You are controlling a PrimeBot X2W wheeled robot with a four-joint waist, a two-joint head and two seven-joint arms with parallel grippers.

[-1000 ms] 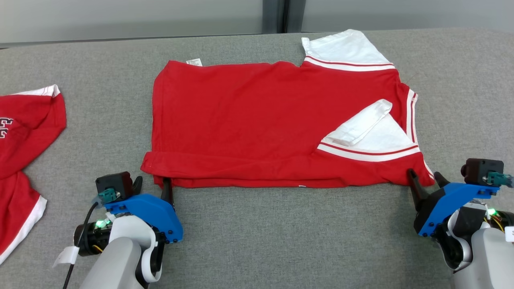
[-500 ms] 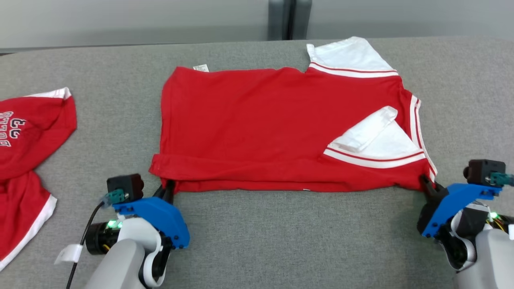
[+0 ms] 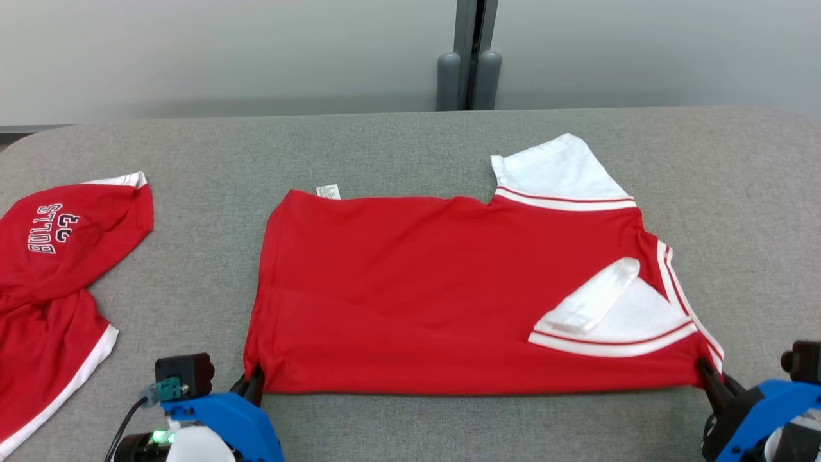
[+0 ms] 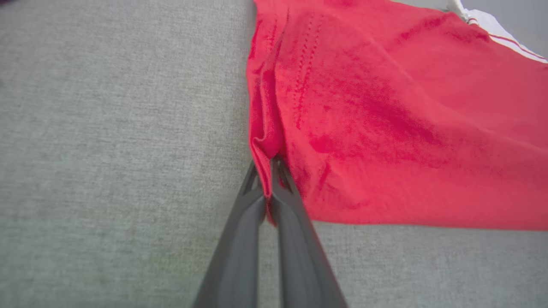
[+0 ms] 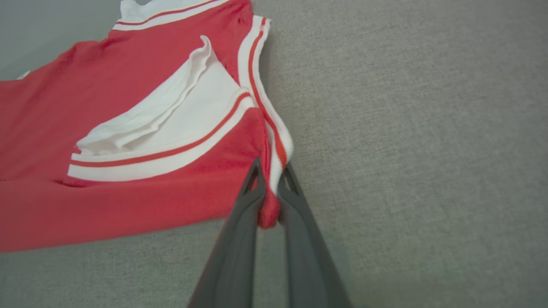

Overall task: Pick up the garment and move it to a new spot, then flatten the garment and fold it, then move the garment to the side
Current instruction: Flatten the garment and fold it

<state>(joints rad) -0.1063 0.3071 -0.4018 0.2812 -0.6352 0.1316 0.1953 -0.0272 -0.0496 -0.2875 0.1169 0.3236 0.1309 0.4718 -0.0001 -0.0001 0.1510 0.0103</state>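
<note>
Gripping the garment (image 3: 417, 289) at both near corners. With the left gripper (image 4: 270, 169), clamped tight on the bunched red hem. With the right gripper (image 5: 269, 177), clamped tight on the corner by the white striped trim. Lying spread flat, middle of the surface (image 3: 385, 138), apart from a second shirt (image 3: 58, 256) at left.

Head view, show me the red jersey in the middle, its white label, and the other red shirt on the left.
red jersey (image 3: 417, 289), head view, middle of its red body
white label (image 3: 328, 191), head view, centre of the tag
other red shirt (image 3: 58, 269), head view, red fabric below its lettering
</note>
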